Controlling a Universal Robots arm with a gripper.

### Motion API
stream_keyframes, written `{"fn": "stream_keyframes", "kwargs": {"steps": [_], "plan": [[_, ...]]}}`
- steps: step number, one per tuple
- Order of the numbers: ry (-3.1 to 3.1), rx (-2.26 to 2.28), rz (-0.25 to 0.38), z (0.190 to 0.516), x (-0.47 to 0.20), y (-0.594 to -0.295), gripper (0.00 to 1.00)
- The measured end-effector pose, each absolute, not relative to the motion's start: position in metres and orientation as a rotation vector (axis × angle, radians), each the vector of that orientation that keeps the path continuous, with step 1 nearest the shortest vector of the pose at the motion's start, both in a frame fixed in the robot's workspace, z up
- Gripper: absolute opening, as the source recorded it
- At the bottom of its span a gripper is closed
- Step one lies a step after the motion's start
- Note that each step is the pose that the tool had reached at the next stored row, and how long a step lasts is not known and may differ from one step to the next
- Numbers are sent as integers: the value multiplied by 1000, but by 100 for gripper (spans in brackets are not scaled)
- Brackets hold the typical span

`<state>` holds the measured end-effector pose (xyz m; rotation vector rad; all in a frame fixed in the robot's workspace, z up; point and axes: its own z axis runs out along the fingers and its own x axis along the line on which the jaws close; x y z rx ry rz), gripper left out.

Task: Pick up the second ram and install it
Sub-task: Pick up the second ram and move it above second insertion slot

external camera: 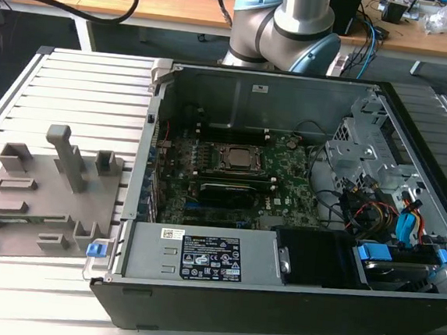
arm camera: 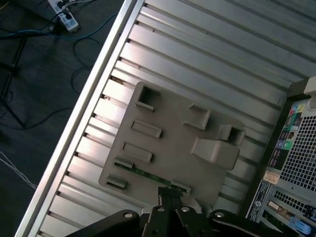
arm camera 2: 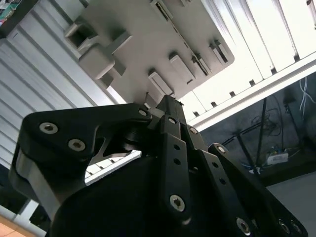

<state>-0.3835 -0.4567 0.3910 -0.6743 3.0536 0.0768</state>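
Gripper in the first wrist view: fingers drawn together to a narrow tip, nothing seen between them. The tip sits over the near edge of the grey fixture plate on the slotted table. Second ram stands on its long edge in a slot along that same edge, one end running just under the tip; contact cannot be told.
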Motion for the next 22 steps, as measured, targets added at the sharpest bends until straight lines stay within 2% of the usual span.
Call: {"fn": "stream_keyframes", "kwargs": {"steps": [22], "plan": [[2903,-1185,79,391,-383,-457,11]]}}
